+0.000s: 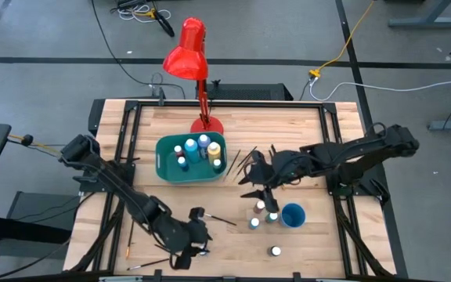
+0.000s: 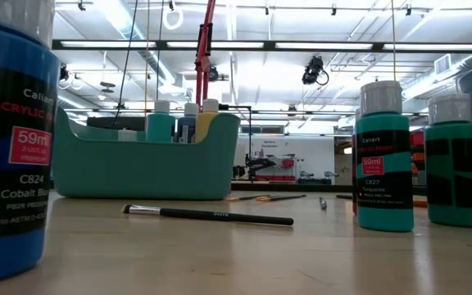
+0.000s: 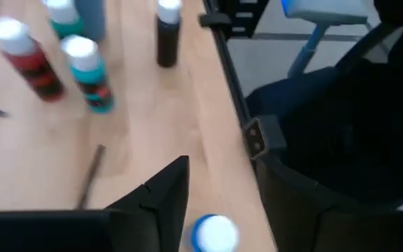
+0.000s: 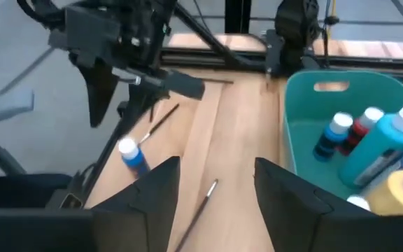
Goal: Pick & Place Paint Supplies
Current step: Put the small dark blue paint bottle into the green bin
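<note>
The step in hand is a pick on each side, with nothing lifted yet. My left gripper [image 1: 195,240] hangs well above the near edge of the table. Its fingers stand apart and hold nothing. A blue bottle [image 3: 213,233] stands upright on the wood right below them, its white cap showing in the gap between my fingers. I judge this to be the approach to that bottle. The next move calls for a straight drop, so that the fingers pass either side of the cap, and then a squeeze on the body without tipping it toward the table edge close by. My right gripper [image 4: 215,171] hovers mid-table, just beside the bin [image 4: 292,133], also wide and empty. A brush [image 4: 205,199] lies flat on the wood under it. Taking that thin handle would need the fingertips almost on the table before closing. The bin already holds several bottles, while four more [image 1: 259,206] stand loose by the cup [image 1: 293,215]. Other brushes lie scattered, so much of the task is left.
</note>
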{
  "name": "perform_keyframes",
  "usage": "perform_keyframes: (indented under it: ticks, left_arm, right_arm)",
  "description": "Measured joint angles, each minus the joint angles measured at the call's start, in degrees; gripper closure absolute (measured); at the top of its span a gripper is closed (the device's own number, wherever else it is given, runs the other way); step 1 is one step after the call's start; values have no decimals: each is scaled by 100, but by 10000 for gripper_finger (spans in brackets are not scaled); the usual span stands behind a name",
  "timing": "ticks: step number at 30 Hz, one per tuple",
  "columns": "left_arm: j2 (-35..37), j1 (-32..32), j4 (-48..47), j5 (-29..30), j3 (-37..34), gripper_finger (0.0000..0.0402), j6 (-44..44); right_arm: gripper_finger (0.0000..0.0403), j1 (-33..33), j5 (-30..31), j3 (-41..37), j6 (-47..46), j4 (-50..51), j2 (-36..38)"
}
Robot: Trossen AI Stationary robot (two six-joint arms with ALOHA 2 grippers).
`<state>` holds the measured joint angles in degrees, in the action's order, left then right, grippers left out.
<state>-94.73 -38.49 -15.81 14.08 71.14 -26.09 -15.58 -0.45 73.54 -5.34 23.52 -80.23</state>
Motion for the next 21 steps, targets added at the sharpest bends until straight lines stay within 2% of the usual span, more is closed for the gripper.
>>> perform_keyframes:
  ticks: [4,8,15,21]
  left_arm:
    - [-244,-67,-52,137,17,232,-597]
    - [-290,-69,-153,189,17,215,-1069]
    - [-290,-197,-148,178,17,176,-827]
    - [-290,-363,-132,371,-152,166,-675]
  right_arm:
    - [213,-164,-2,-2,-36,135,7]
    - [213,-277,0,-2,-175,113,7]
    - [213,-366,0,-2,-170,112,7]
    - [213,-366,0,-2,-168,116,4]
